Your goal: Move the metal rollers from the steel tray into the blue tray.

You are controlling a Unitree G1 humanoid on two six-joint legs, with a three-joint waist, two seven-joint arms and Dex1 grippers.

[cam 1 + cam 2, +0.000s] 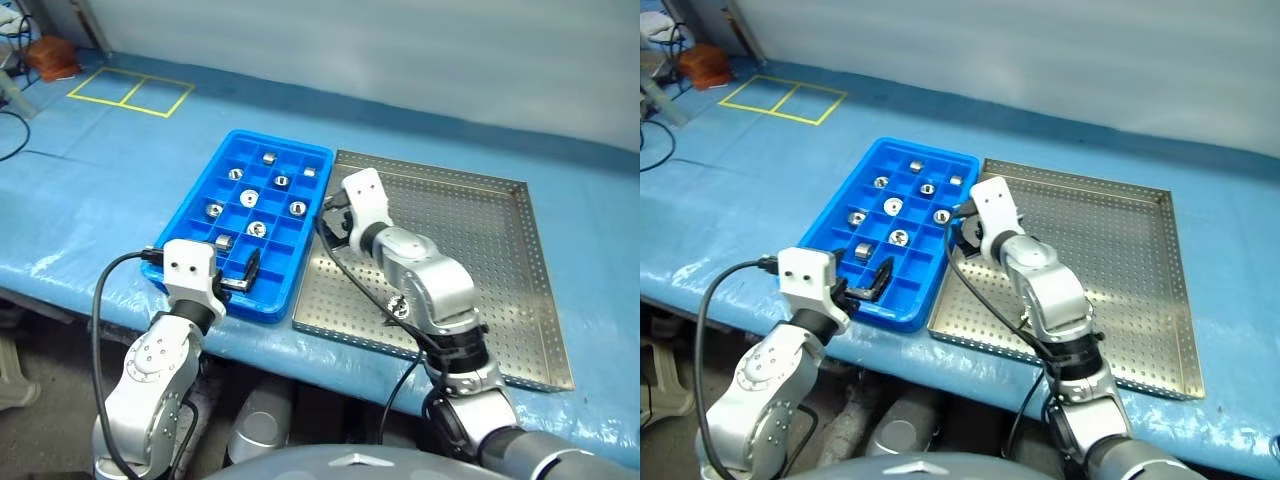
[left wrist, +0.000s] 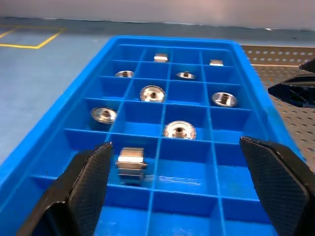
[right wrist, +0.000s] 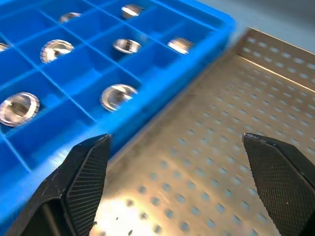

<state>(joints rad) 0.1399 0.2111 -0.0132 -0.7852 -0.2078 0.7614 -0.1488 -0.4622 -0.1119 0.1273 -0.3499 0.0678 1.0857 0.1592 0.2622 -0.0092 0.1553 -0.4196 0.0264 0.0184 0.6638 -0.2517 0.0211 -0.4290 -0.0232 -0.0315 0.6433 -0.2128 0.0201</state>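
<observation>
Shiny silver rollers (image 1: pixel 249 197) w/ centre holes in blue tray (image 1: pixel 196 205).

Blue table cover (image 1: pixel 90 200), yellow taped rectangles (image 1: pixel 130 92), pale wall (image 1: pixel 400 50) behind

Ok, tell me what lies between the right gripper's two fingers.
Bare perforated floor of the steel tray, nothing held. The right wrist view shows the right gripper open over it, beside the blue tray holding the rollers.
</observation>
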